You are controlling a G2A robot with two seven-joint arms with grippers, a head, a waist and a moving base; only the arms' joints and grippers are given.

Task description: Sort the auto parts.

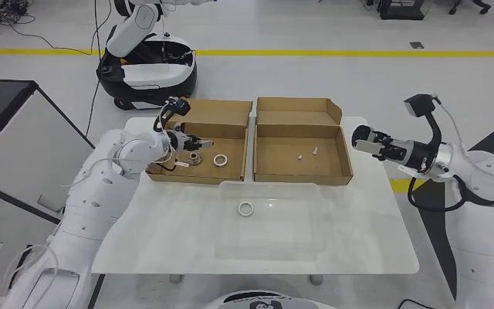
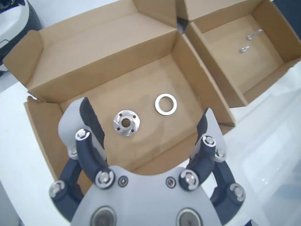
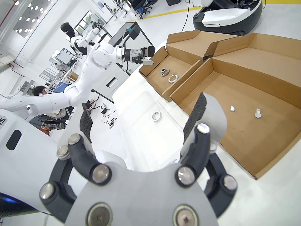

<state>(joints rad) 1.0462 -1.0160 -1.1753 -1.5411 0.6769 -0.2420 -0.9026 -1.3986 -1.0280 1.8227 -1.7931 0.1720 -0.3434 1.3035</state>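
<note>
L gripper (image 2: 145, 109) is open w/ nothing between its fingers, hanging over the left cardboard box (image 2: 145, 83), above that box's outer, left part. On the box floor just below it lies a round metal flange (image 2: 126, 123) w/ a centre bore and small holes around it, flat side down. Near the flange, apart from it and closer to the wall next to the second box, lies a flat metal washer (image 2: 165, 103). R gripper (image 3: 143, 102) is also spread open and empty, held at the tabletop's right edge, just outside the side wall of the right cardboard box (image 3: 247, 142). That box sits close to the left one, side by side, both w/ lids folded back at the far side. Inside it are two small bolts, one (image 3: 257, 113) standing on its head, the other (image 3: 232, 109) near it, not touching. In front of both boxes a clear plastic tray (image 1: 285, 224) rests on the white tabletop (image 1: 170, 232); a thick metal ring (image 1: 246, 209) lies in the tray's left part, near the boxes, well apart from both grippers
</note>
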